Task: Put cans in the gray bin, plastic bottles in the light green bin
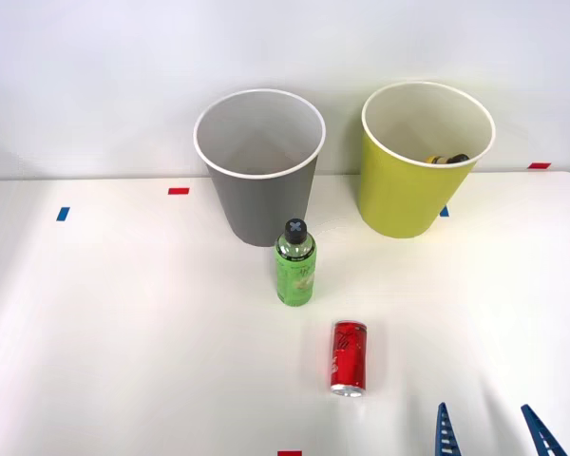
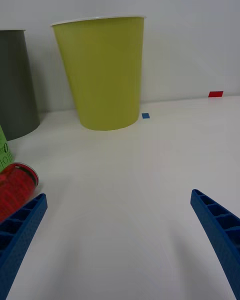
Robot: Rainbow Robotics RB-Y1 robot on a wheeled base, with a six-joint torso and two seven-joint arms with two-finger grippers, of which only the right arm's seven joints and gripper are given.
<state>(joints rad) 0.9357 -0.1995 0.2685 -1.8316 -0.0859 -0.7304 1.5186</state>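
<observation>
Right gripper (image 1: 494, 432) is spread wide with nothing in it, ribbed blue fingers mostly cut off at the edge. The red can (image 1: 349, 357) lies on its side just to its left. Beyond that the green bottle (image 1: 294, 264) stands upright. Inside the light green bin (image 1: 408, 180), far ahead, only a black cap and a bit of yellow peek over the rim. The gray bin (image 1: 258, 176) is tapered and smooth.

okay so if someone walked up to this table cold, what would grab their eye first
Probably the two tall bins at the back: the gray bin and, to its right, the light green bin with a bottle already inside. In front stand a green bottle and a red can lying nearer the open right pincer.
</observation>
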